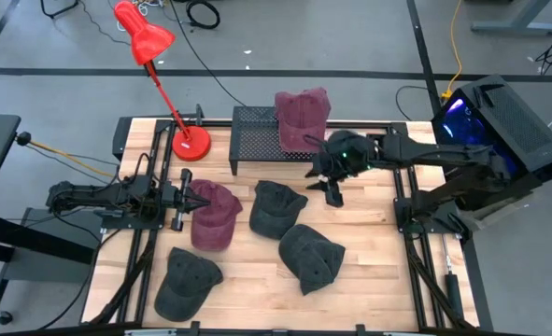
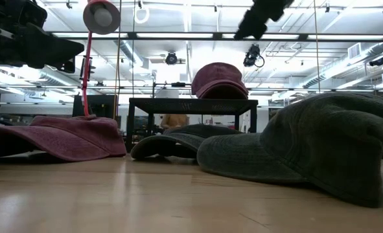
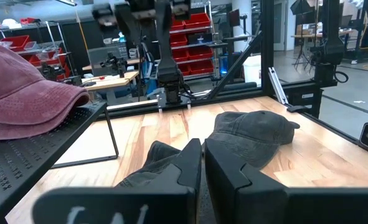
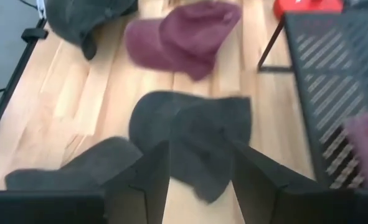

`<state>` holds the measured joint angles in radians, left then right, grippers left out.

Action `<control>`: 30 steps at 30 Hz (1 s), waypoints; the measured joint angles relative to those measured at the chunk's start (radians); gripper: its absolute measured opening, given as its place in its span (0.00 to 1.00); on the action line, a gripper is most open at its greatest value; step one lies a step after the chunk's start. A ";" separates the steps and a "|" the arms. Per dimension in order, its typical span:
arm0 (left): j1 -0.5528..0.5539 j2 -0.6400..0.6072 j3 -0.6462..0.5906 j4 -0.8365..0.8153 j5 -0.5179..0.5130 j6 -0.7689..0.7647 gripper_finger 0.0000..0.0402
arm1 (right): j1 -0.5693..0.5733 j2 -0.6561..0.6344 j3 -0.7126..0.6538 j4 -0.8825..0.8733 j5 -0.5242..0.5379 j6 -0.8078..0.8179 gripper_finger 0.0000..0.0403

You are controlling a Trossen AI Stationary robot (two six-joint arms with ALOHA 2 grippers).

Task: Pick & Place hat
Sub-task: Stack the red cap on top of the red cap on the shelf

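One maroon hat [image 1: 302, 119] lies on the black perforated rack [image 1: 257, 140] at the table's far side. A second maroon hat [image 1: 215, 215] lies on the table at the left. Three dark grey hats lie on the wood: one at the middle [image 1: 277, 207], one nearer [image 1: 311, 258], one near left [image 1: 187, 280]. My right gripper [image 1: 332, 187] hangs open in the air just right of the middle grey hat [image 4: 196, 134], slanting down, with nothing between its fingers. My left gripper [image 1: 193, 198] is shut and level at the left maroon hat's edge, holding nothing.
A red desk lamp [image 1: 163, 84] stands at the far left beside the rack. The rack's thin legs [image 4: 271, 43] stand on the table behind the hats. Bare wood shows along the right side [image 1: 369, 252] and the near edge.
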<state>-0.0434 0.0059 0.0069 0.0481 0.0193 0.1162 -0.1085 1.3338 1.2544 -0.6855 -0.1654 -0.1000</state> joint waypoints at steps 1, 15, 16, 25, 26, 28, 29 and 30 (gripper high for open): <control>0.000 0.000 0.000 0.000 0.000 0.000 0.07 | 0.007 -0.010 -0.023 0.003 0.000 0.016 0.40; 0.000 0.000 0.000 0.000 0.000 0.000 0.07 | 0.075 -0.090 -0.240 0.185 0.000 0.062 0.40; 0.000 0.000 0.000 0.000 0.000 0.000 0.07 | 0.079 -0.100 -0.258 0.211 0.000 0.062 0.40; 0.000 0.000 0.000 0.000 0.000 0.000 0.07 | 0.093 -0.221 -0.407 0.314 -0.008 0.090 0.40; 0.000 0.000 0.000 0.000 0.000 0.000 0.07 | 0.093 -0.235 -0.422 0.314 -0.008 0.094 0.40; 0.000 0.000 0.000 0.000 0.000 0.000 0.07 | 0.095 -0.260 -0.453 0.326 -0.009 0.096 0.40; 0.000 0.000 0.000 0.000 0.000 0.000 0.07 | 0.099 -0.272 -0.472 0.335 -0.009 0.096 0.40; 0.000 0.000 0.000 0.000 0.000 0.000 0.07 | 0.101 -0.283 -0.491 0.344 -0.009 0.096 0.40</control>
<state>-0.0433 0.0059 0.0071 0.0482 0.0196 0.1162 -0.0072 1.0507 0.7634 -0.3413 -0.1746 -0.0040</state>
